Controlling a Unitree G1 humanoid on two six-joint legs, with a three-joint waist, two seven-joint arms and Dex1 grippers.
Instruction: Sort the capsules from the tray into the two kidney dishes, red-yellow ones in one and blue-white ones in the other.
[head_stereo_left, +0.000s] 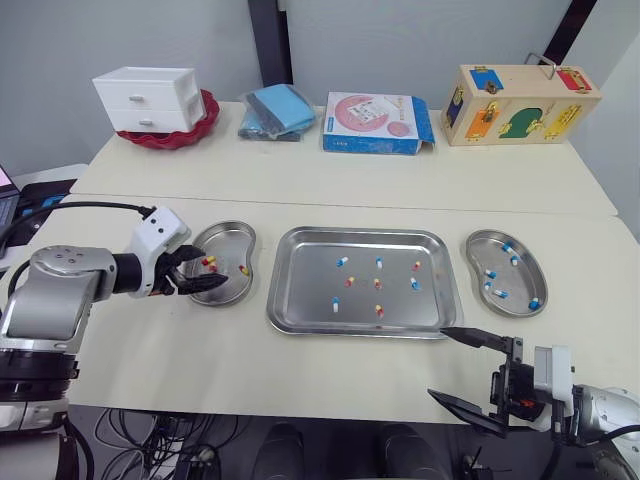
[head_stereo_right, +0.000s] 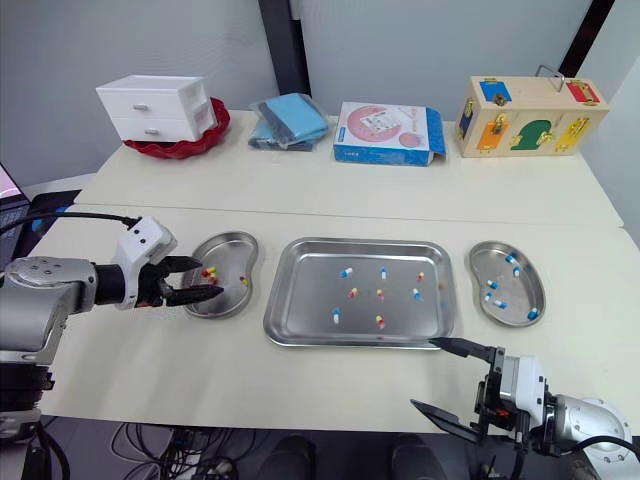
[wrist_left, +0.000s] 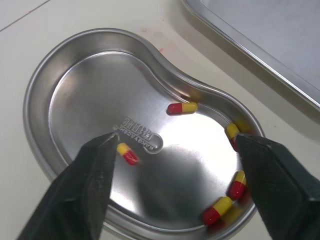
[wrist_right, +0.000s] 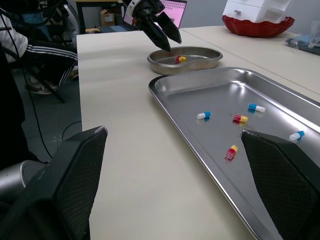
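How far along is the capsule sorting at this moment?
Partly done. The left kidney dish holds five red-yellow capsules, and the right kidney dish holds several blue-white capsules. Nothing is in hand. The left gripper hangs open over the left kidney dish, and the right gripper is open near the tray. About eight mixed capsules are left in the tray.

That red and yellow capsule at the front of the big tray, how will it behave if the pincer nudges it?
The red-yellow capsule is a smooth rounded cylinder, so it will probably roll or skid on the polished tray. Small against the tray, it is likely light and could slip out of a pinch.
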